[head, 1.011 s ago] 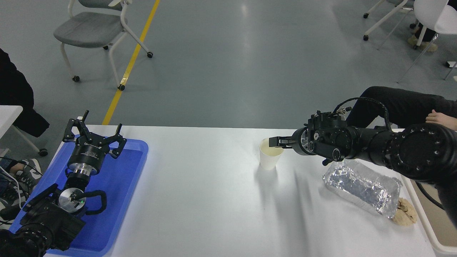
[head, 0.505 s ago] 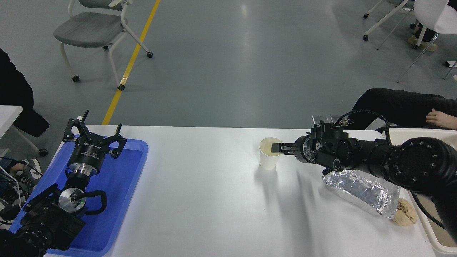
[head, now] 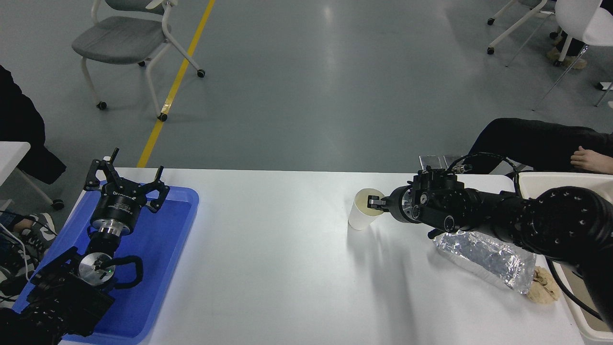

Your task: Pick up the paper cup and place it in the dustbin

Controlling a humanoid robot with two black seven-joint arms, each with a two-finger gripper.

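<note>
**Cup tipped under rim grip; lift not yet made**

Though the paper cup point(head: 360, 215) stood upright a second ago, I now find it leaning, its mouth turned toward the right gripper point(head: 374, 202) and its base still on the white table point(head: 268, 249). Half a second back one finger reached into the open mouth; now the fingers are pinched on the rim wall, one inside and one out, so I judge the grasp made. The arm has drawn in slightly toward the cup, and the tilt looks to me a result of that closing.

The dustbin point(head: 531, 178) shows as a cream rim to the right of the cup, beyond the black forearm; more of it is visible than a second ago. A crumpled foil packet point(head: 486, 256) lies right of the cup and nearer me, under the arm, with a brown lump point(head: 543, 286) at its near end.

My left gripper point(head: 125, 184) is parked well left of the cup over the blue tray point(head: 158, 268), fingers spread.

Judgement: pickup is about to begin. A thin rim grip may crush or slip during the carry.
</note>
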